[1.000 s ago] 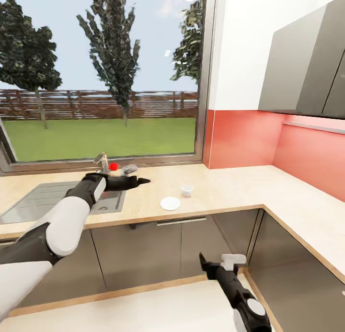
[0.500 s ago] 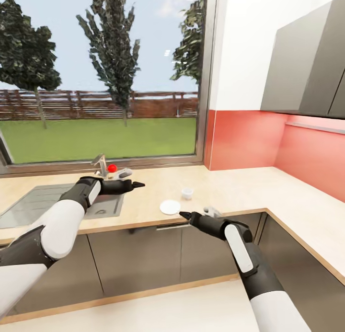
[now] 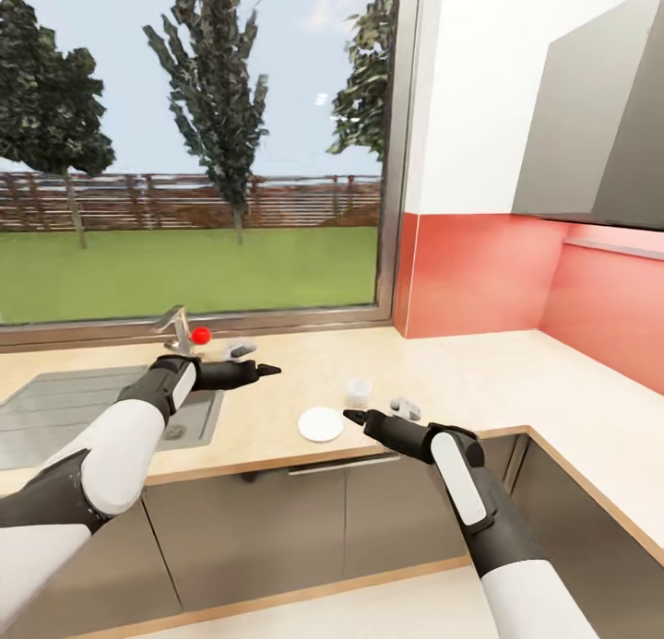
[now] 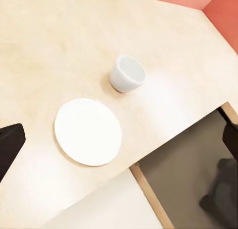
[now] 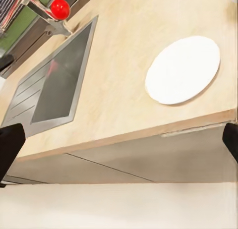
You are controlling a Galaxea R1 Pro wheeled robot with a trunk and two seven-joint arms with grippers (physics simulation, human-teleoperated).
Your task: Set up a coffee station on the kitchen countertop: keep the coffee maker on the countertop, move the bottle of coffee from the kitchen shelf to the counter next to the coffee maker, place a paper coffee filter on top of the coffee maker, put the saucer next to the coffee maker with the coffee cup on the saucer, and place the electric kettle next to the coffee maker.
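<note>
Here the saucer (image 3: 321, 425) lies flat on the tabletop (image 3: 480, 372), close to its front edge, and serves as the landmark. The coffee cup (image 3: 359, 389) stands upright on the tabletop just beyond the saucer, toward the red wall, near it but not touching; the left wrist view shows the same pair, cup (image 4: 127, 74) apart from saucer (image 4: 88, 132), with a strip of bare wood between them.

The left tool (image 3: 258, 371) hangs above the tabletop on the sink (image 3: 83, 408) side of the saucer, its dark fingers stretched toward the window corner. Its jaws stand wide apart: in the left wrist view one finger (image 4: 9, 144) shows at one edge of the picture and the other at the opposite edge, with nothing held between them and nothing touched.

The right tool (image 3: 357, 420) sits just beside the saucer, at the front edge of the tabletop, pointing toward it. Its jaws are also spread wide; in the right wrist view one fingertip (image 5: 10, 144) sits at one edge and the other at the far edge, empty, with the saucer (image 5: 183, 69) and the sink (image 5: 54, 85) seen beyond them. It does not touch the saucer.

Past the sink, farther from the saucer, stands a faucet (image 3: 175, 325) with a red knob (image 3: 200, 336).
</note>
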